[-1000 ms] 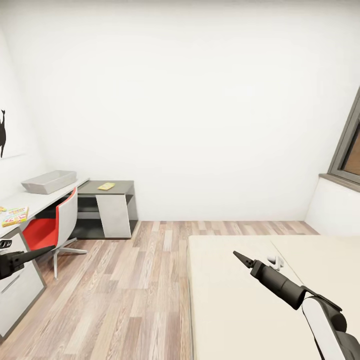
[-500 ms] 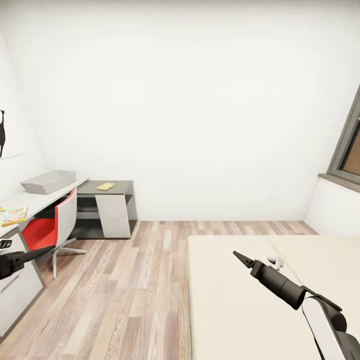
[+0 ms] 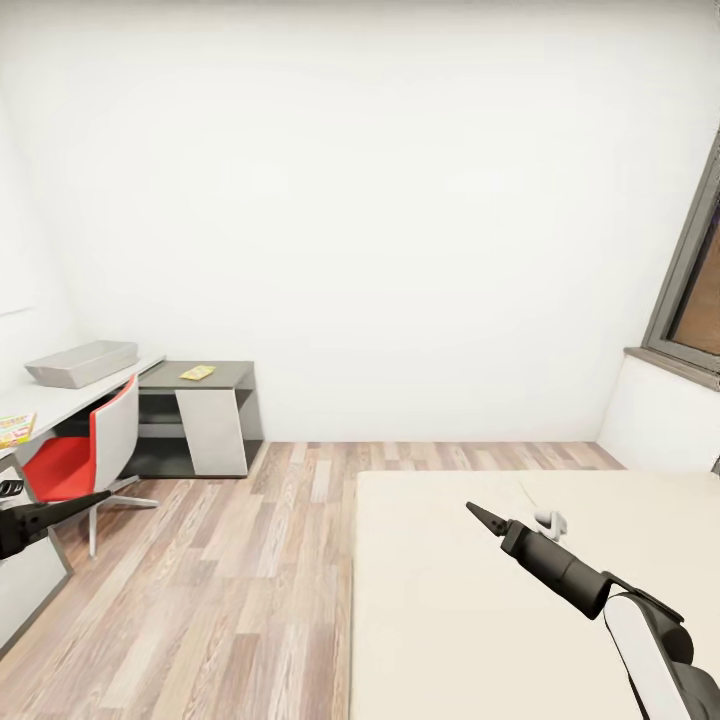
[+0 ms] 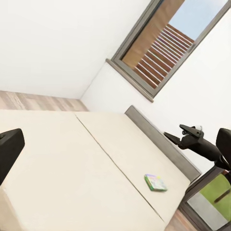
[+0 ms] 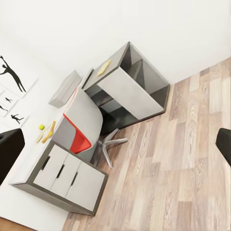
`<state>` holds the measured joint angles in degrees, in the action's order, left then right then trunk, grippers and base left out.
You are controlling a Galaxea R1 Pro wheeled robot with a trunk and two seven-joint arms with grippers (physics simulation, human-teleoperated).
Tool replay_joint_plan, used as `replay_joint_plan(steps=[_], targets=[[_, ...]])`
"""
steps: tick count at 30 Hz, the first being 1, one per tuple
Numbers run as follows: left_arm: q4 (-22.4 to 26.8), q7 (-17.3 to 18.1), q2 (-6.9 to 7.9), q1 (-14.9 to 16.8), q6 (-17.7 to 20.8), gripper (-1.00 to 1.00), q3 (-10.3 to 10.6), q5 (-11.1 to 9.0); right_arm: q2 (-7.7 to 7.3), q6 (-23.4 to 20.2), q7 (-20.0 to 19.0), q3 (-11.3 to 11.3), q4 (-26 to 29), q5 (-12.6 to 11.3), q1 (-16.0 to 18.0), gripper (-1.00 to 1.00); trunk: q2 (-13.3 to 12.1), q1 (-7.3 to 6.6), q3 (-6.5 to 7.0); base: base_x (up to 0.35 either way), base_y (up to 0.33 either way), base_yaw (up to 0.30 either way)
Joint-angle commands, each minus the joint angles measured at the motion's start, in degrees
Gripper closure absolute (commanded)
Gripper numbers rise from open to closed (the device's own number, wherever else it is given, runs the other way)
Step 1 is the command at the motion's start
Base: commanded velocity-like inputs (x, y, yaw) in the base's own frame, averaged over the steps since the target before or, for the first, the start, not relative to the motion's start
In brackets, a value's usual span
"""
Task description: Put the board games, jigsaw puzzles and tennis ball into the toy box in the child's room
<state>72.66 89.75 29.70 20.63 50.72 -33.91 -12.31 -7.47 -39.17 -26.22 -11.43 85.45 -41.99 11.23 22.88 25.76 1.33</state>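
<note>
The toy box (image 3: 80,362) is a pale grey tray at the far end of the long table (image 3: 60,402), also in the right wrist view (image 5: 65,89). A colourful flat toy (image 3: 15,428) lies on the table's near part. The tennis ball (image 5: 42,127) sits beside yellow flat sheets (image 5: 48,133). One board game (image 4: 155,182) lies on the beige bed (image 3: 480,600) near the headboard. My left gripper (image 3: 90,499) hangs open and empty beside the table. My right gripper (image 3: 480,514) is open and empty above the bed.
A red and white swivel chair (image 3: 75,460) stands at the table. A low dark-topped cabinet (image 3: 200,420) with a yellow flat item (image 3: 197,372) stands past it. Wood-plank floor (image 3: 230,580) runs between table and bed. A dark-framed window (image 3: 690,290) is at the right.
The whole head view has shifted: the camera has turned a little to the right, so table, chair and cabinet sit further left. Both arms look unchanged.
</note>
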Motion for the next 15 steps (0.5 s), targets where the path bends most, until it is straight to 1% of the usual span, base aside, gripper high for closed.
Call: replay_joint_plan(steps=[1,12,15], targets=[[0.02,0.25,0.00,0.02,0.61,-1.00,-0.01,0.09,0.00,-0.38,-0.13,-0.08,-0.02,-0.20,0.02,-1.00,0.04,0.02,-0.02,0.000,-0.297,0.000],[0.02,0.25,0.00,0.02,0.61,-1.00,-0.01,0.09,0.00,-0.38,-0.09,-0.08,-0.02,-0.20,0.02,-1.00,0.04,0.02,-0.02,0.000,-0.298,0.000],[0.02,0.25,0.00,0.02,0.61,-1.00,0.58,0.09,0.00,-0.38,0.00,-0.08,-0.02,-0.20,0.02,-1.00,0.04,0.02,-0.02,0.000,-0.298,0.000]])
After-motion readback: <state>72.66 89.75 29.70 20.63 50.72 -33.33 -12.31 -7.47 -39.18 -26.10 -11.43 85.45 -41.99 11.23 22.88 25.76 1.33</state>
